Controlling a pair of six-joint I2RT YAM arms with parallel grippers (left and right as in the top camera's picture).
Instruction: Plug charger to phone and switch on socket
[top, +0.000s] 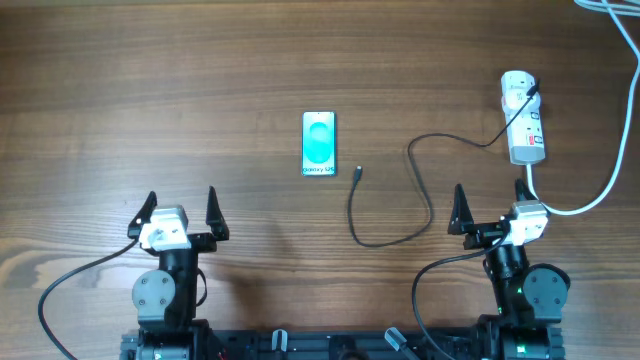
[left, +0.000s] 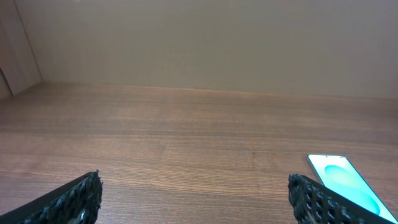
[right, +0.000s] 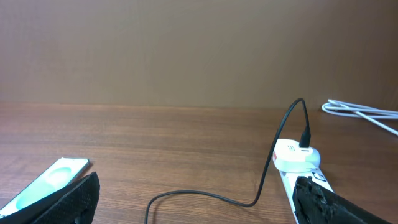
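The phone (top: 319, 144) lies flat mid-table, cyan screen up, white text strip at its near end; it also shows in the left wrist view (left: 346, 182) and the right wrist view (right: 45, 183). The charger cable (top: 400, 208) runs from a white adapter on the socket (top: 523, 130) in a loop, ending with its connector tip (top: 358, 172) just right of the phone. The cable (right: 249, 200) and socket (right: 298, 160) show in the right wrist view. My left gripper (top: 178, 212) is open and empty, near the front left. My right gripper (top: 490, 205) is open and empty, just in front of the socket.
The socket's thick white cord (top: 610, 190) curves along the right edge of the table and off the far right corner; it also shows in the right wrist view (right: 364, 113). Both arms' black cables trail at the front edge.
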